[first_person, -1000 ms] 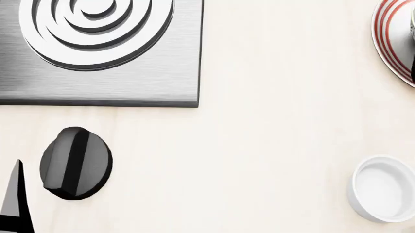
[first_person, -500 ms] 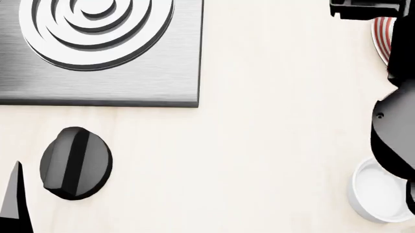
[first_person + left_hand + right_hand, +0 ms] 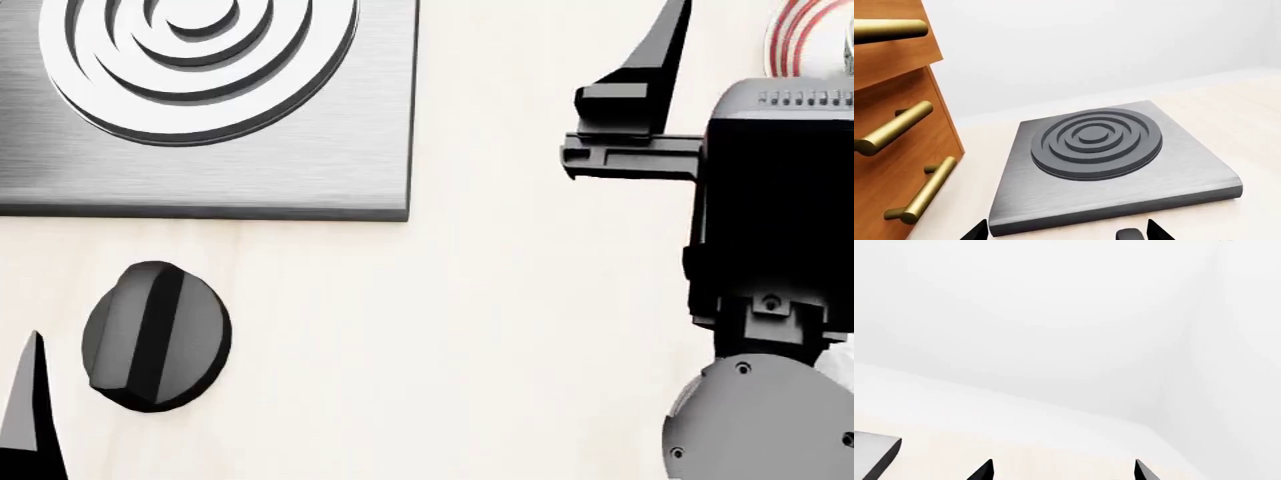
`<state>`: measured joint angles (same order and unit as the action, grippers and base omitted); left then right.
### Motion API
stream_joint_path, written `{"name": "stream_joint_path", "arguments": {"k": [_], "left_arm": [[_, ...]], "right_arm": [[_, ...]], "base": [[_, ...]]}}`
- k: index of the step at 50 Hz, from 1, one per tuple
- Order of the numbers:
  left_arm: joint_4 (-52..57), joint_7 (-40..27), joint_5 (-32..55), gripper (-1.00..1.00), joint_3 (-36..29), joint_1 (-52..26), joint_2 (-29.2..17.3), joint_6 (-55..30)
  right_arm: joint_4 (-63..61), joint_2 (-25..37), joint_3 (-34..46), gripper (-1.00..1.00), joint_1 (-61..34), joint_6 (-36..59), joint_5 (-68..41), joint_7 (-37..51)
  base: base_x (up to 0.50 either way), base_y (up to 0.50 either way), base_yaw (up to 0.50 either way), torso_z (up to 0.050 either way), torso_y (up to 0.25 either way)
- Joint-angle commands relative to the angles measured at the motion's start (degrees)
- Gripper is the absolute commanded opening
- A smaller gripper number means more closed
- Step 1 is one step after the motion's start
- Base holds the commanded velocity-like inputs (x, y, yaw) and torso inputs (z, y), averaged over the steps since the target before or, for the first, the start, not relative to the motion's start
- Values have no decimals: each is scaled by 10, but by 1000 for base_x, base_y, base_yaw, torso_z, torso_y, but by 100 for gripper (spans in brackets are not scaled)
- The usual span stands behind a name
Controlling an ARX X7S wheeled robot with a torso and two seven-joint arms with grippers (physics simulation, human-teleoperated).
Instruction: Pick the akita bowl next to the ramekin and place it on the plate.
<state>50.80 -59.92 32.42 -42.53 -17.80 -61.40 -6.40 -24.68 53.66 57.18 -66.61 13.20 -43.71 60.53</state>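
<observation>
A pale cream counter (image 3: 507,330) runs back to plain white walls (image 3: 1107,45) that meet in a corner ahead of the right claw. Ahead of the left claw a brushed-steel hob plate (image 3: 1114,170) with raised concentric rings lies flat, a black knob (image 3: 155,336) nearer. Beside that claw stand wooden drawers (image 3: 894,150) with brass bar handles (image 3: 921,190).

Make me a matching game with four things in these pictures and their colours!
Things:
1. stove plate
2. knob
3. drawer handles
4. plate

Colours:
A. gold
B. white with red rings
C. brushed silver-grey
D. black and dark grey

Pairs: 1-C, 2-D, 3-A, 4-B
</observation>
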Motion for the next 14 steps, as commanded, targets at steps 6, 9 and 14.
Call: {"name": "stream_joint_path", "arguments": {"k": [6, 9, 14], "left_arm": [[0, -1, 1, 100, 2, 3, -3, 3], [-1, -1, 1, 100, 1, 4, -2, 3], [-2, 0, 0, 100, 1, 6, -1, 4]], "right_arm": [[-68, -7, 32, 100, 43, -4, 51, 35], [-79, -11, 37, 100, 39, 8, 58, 38], [-108, -11, 42, 100, 40, 21, 70, 52]], "base": [[0, 0, 0, 0, 0], [0, 0, 0, 0, 0], [0, 0, 0, 0, 0]]}}
